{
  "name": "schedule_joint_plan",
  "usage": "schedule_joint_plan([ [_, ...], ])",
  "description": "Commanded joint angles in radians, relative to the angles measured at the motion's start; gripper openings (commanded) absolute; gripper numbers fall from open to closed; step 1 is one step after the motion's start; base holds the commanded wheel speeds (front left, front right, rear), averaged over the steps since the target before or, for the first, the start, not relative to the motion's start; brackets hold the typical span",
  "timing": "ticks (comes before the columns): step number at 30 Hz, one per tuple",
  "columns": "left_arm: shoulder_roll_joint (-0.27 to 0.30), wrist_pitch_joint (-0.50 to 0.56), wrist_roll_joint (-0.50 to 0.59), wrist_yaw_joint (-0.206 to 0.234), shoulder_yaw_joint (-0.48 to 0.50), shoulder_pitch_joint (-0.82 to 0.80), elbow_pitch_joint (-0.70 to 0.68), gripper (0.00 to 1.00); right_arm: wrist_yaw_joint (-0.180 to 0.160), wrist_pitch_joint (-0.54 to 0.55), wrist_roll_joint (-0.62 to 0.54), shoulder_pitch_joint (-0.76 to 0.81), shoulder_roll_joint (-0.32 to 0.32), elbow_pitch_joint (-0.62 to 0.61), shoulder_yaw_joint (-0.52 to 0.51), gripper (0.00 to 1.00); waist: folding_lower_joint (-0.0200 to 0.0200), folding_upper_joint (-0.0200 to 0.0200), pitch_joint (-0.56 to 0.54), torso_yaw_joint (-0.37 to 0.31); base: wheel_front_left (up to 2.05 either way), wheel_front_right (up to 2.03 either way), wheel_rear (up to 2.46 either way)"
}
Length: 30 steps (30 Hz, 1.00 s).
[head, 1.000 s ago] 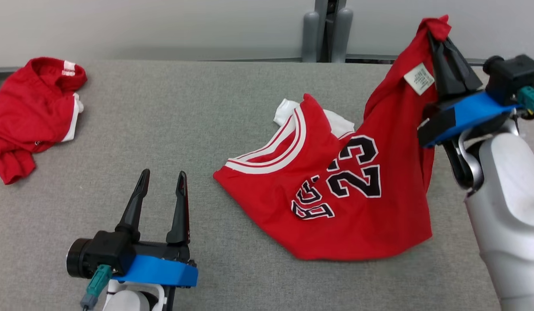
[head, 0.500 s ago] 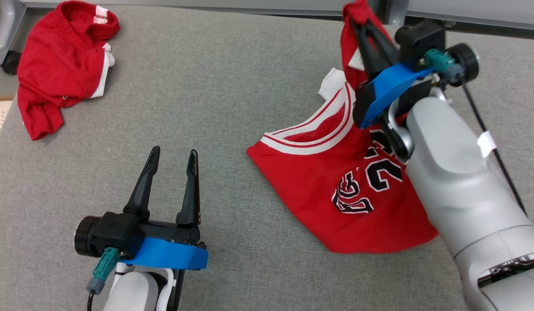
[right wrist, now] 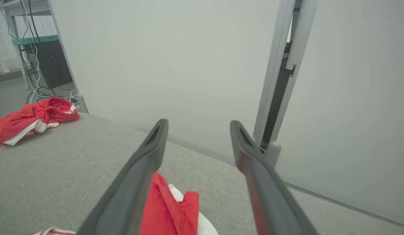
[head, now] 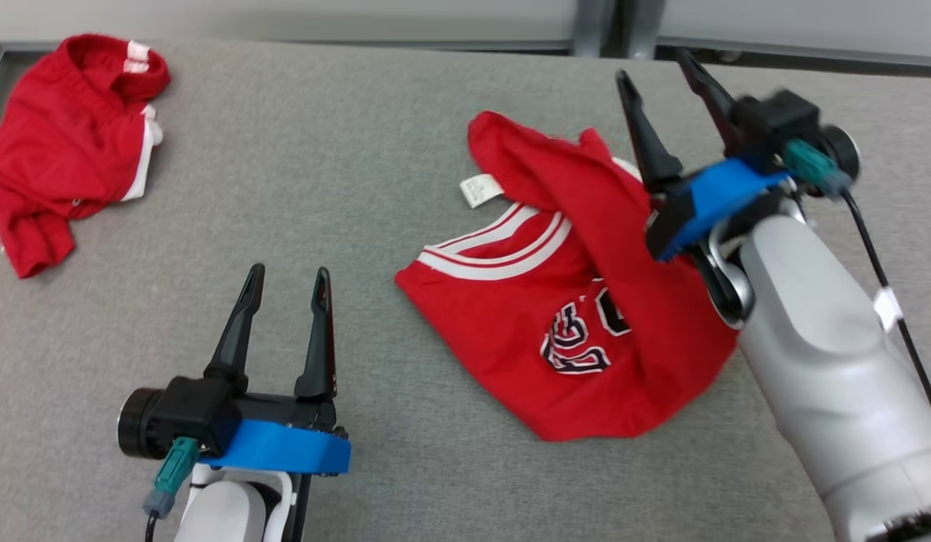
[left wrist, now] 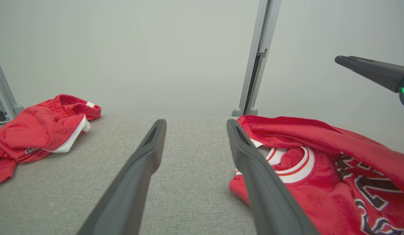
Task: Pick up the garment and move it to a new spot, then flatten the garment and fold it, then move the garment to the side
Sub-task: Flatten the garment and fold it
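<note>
head view: the right end effector [head: 652, 64] hangs with fingers apart and empty beside the red jersey [head: 510, 324], which lies rumpled and doubled over itself mid-desk [head: 345, 150]. the left end effector [head: 290, 269] is apart too, clear of it. the move looks done; flattening, folding and setting aside remain.

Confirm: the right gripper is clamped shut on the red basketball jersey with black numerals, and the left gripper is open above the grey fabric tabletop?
No: the right gripper is open, jaws spread and not clamping the red basketball jersey, as the right wrist view shows. The left gripper is open above the grey fabric tabletop.
</note>
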Motion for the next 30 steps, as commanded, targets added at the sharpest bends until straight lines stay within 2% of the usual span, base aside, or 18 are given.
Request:
schedule_joint_plan([
  [1, 0.004, -0.003, 0.010, -0.007, 0.015, 0.021, 0.005, 1.00, 0.000, -0.001, 0.001, 0.072, -0.034, -0.065, -0.012, 1.00, -0.0001, 0.0000, -0.044, -0.048, 0.00, 0.00, 0.00],
  [8, 0.004, -0.003, 0.028, -0.020, 0.044, 0.059, 0.011, 1.00, 0.000, -0.001, 0.006, 0.316, -0.108, -0.237, -0.154, 1.00, -0.0001, 0.0000, -0.109, -0.119, 0.00, 0.00, 0.00],
  [15, 0.004, -0.003, 0.036, -0.028, 0.060, 0.087, 0.014, 1.00, 0.000, -0.001, -0.018, 0.512, -0.120, -0.335, -0.227, 1.00, -0.0001, 0.0000, -0.144, -0.156, 0.00, 0.00, 0.00],
  [21, 0.004, -0.003, 0.038, -0.034, 0.064, 0.102, 0.016, 1.00, 0.000, -0.001, -0.018, 0.625, -0.102, -0.371, -0.222, 1.00, -0.0001, 0.0000, -0.158, -0.170, 0.00, 0.00, 0.00],
  [30, 0.004, -0.003, 0.041, -0.040, 0.052, 0.089, 0.013, 1.00, 0.000, -0.001, -0.015, 0.646, -0.068, -0.317, -0.148, 1.00, -0.0001, 0.0000, -0.145, -0.138, 0.00, 0.00, 0.00],
])
